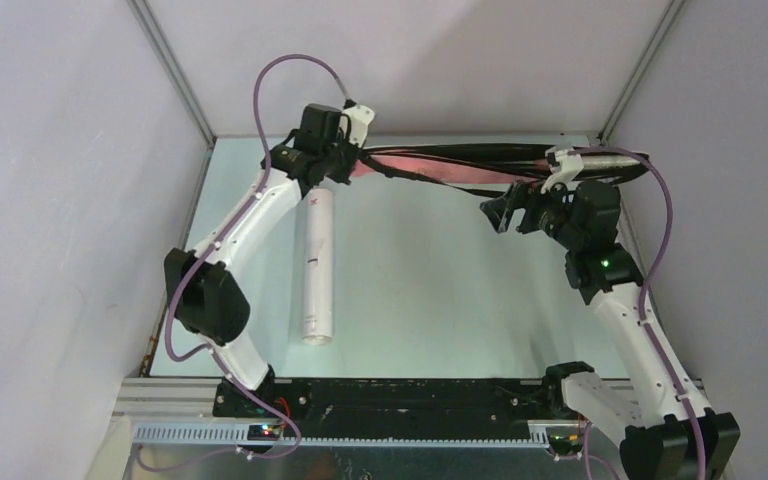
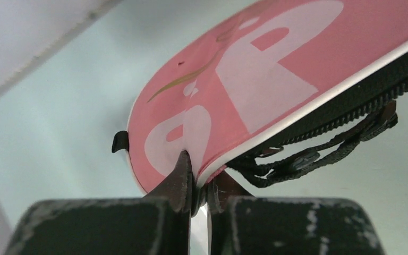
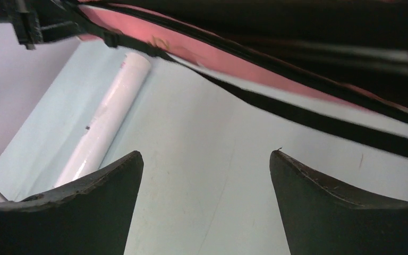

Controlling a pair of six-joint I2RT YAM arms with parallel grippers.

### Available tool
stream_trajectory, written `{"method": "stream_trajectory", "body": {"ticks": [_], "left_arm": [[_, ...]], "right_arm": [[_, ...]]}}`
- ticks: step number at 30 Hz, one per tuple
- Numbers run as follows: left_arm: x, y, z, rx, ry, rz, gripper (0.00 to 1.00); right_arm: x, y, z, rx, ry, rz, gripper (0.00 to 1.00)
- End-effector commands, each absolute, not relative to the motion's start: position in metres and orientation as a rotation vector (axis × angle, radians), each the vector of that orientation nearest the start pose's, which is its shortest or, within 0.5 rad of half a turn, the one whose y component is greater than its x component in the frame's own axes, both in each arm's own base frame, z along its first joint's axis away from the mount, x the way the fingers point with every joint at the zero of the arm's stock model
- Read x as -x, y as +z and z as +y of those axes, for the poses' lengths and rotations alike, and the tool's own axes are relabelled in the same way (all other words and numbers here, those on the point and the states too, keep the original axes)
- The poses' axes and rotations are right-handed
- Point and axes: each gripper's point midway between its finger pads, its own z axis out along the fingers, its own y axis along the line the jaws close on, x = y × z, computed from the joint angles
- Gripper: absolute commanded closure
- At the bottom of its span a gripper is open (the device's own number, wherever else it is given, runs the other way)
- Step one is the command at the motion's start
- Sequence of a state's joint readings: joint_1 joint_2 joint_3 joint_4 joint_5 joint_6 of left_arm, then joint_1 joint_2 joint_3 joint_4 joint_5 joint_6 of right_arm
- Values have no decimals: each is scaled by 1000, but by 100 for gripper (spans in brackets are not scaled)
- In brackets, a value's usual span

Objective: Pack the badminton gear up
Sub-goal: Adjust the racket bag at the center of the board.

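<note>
The pink racket bag (image 1: 430, 165) with black straps is held up over the back of the table. My left gripper (image 1: 352, 160) is shut on its left end; in the left wrist view the fingertips (image 2: 183, 167) pinch the bag's (image 2: 255, 79) white-piped edge beside the black zipper and strap (image 2: 319, 154). The long white tube (image 1: 317, 265) lies lengthwise on the table just in front of the left gripper. My right gripper (image 1: 498, 212) hovers open in front of the bag's right half, nothing between its fingers (image 3: 119, 170). From the right wrist, the bag (image 3: 234, 58) and tube (image 3: 106, 114) show ahead. Rackets and shuttlecocks are out of view.
Grey walls close in the pale table (image 1: 430, 300) on the left, back and right. The arm bases stand on a black rail (image 1: 390, 395) at the near edge. A purple cable loops over each arm.
</note>
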State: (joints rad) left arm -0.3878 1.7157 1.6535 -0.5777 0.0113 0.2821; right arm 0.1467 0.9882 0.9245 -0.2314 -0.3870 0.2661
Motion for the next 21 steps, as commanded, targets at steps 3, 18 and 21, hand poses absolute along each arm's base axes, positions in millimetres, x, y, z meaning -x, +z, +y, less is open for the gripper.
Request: {"method": "stream_trajectory", "body": {"ticks": [3,18,21], "left_arm": [[-400,314,-228,-300,-532,1999,100],[-277,247,-271,-318,-543,2161,100],[-268,239,-274,-334,-571,2188,100]], "right_arm": [[-323,300,156,298,665,1665,8],[-322,196,204,432,581,1902,17],[-318,180,208,467,554,1910,18]]}}
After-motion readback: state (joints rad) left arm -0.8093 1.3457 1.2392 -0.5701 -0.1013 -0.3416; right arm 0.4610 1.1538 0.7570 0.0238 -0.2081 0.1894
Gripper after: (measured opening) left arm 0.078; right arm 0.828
